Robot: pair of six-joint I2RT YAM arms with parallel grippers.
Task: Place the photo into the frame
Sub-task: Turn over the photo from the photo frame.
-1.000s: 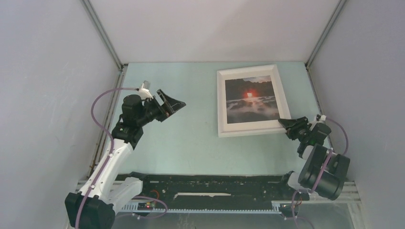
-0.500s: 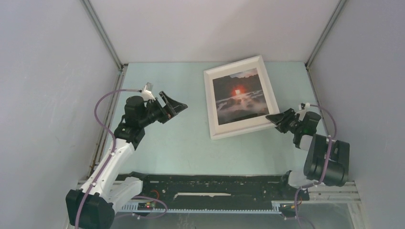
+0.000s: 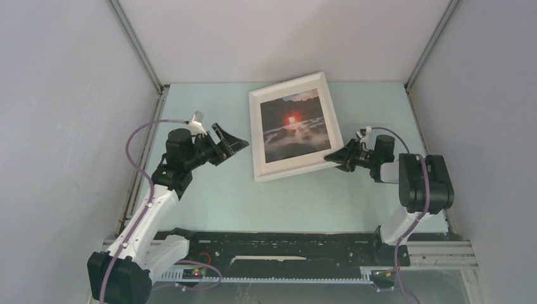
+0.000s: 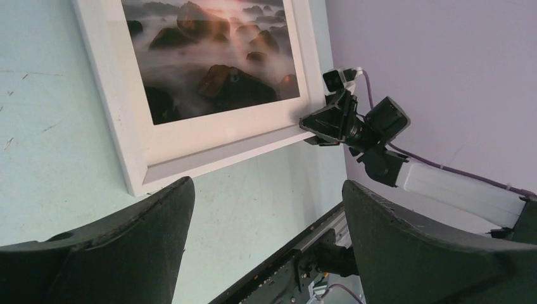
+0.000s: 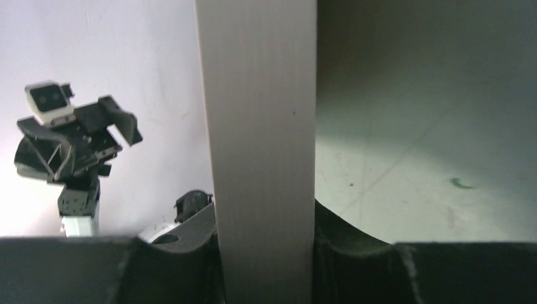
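Observation:
The white frame [image 3: 255, 139] lies slanted over the middle of the green table, its top leaning left. The photo [image 3: 292, 125], dark clouds with a red sun glow, shows inside it. My right gripper [image 3: 334, 158] is shut on the frame's near right corner. In the right wrist view the frame's white edge [image 5: 263, 126] stands between the jaws, touching both. My left gripper [image 3: 234, 142] hangs open and holds nothing, a short way left of the frame. The left wrist view shows the frame's near rim [image 4: 215, 152], the photo [image 4: 215, 57] and the right gripper [image 4: 316, 123] beyond my open fingers.
Grey walls close in the table [image 3: 209, 114] on the left, back and right. A black rail [image 3: 285, 250] runs along the near edge between the arm bases. The left arm's gripper [image 5: 95, 126] shows against the wall in the right wrist view.
The right gripper has swung left with the frame, which has shifted left across the table and turned counter-clockwise. The left arm has barely moved and stays open.

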